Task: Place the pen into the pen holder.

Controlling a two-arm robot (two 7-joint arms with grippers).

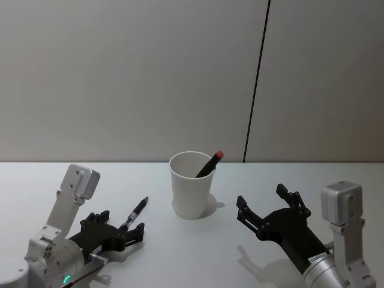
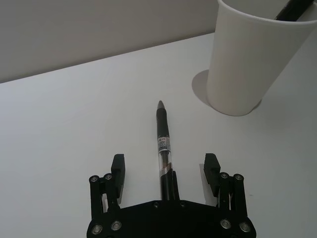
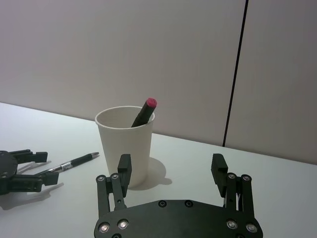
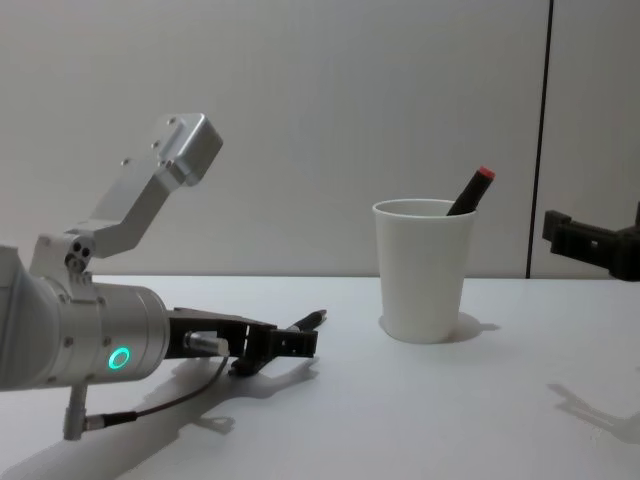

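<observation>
Pen lies flat on the left half of the tabletop, well in from the far edge; its long axis runs straight out from the left gripper, tip away from the palm, rear end between the jaws; pen holder stands beyond, a little right of that line. Left gripper low, jaws apart, one each side of the barrel, neither touching; judged the nearer arm. Right gripper right of the pen holder, jaws apart; a red-capped pen leans inside the pen holder.

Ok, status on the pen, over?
Left hand open, straddling pen on table, not gripped. Right hand open, right of pen holder. Red-capped pen already in holder.
</observation>
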